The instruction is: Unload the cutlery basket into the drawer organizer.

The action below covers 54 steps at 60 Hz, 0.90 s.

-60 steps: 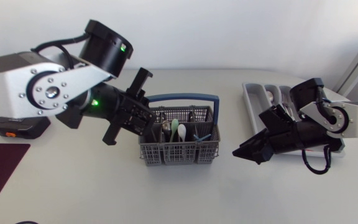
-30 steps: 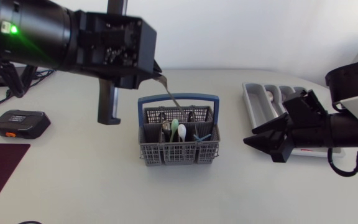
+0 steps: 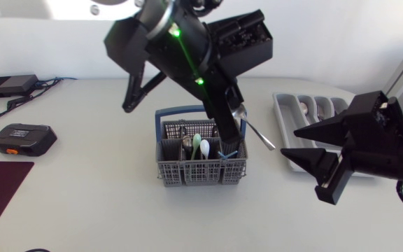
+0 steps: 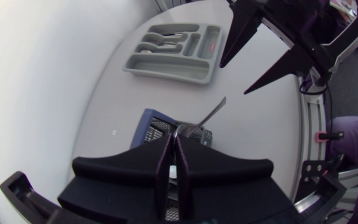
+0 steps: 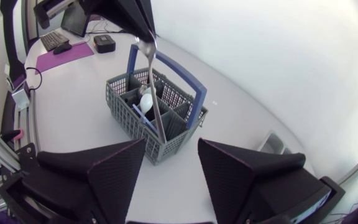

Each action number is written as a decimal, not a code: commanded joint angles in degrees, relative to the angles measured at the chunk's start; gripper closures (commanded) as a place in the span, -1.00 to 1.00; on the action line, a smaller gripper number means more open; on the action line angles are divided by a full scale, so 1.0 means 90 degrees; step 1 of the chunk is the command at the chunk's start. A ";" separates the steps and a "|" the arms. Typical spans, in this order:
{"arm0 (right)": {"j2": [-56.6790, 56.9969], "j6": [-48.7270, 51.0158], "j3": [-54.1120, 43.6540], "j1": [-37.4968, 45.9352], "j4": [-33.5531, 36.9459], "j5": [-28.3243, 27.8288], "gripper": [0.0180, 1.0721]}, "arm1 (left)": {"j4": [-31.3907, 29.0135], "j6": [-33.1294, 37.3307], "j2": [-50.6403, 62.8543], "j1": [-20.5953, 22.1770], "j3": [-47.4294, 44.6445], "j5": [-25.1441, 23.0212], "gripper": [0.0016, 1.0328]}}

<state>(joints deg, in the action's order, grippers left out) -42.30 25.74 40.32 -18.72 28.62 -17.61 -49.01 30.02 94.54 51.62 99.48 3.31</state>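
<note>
Spoon aloft over the basket, pinched only at its bowl end.
My left gripper is clamped on the spoon's bowl, with the handle slanting toward 4 o'clock above the right edge of the cutlery basket. My right gripper hangs with its 2 fingers spread wide, at 3 o'clock from the basket and near the drawer organizer, which lies at 2 o'clock. I judge the hold to be the weak spot. A smooth metal bowl between 2 broad wedges could pivot or slide out on a fast swing, dropping the spoon among the other cutlery or onto the table. The free handle could also strike my right fingers if both arms close in, or snag the basket's blue handle.
</note>
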 commanded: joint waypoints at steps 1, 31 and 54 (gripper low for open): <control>0.0081 -0.0115 -0.0163 -0.0371 -0.0211 0.0345 -0.19 | -0.0267 -0.0660 0.0364 -0.0090 0.0528 -0.0290 0.93; -0.0026 0.0334 -0.1071 -0.1064 -0.2008 0.1556 0.05 | -0.0970 -0.1636 0.1224 -0.0237 0.1486 -0.1452 0.93; -0.0300 0.0558 -0.1267 -0.1514 -0.2506 0.2044 0.69 | -0.1156 -0.1636 0.1497 -0.0266 0.1612 -0.1686 0.93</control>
<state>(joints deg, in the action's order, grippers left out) -43.68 29.71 30.61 -31.86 7.27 0.01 -58.48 16.45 106.59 49.67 112.14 -11.18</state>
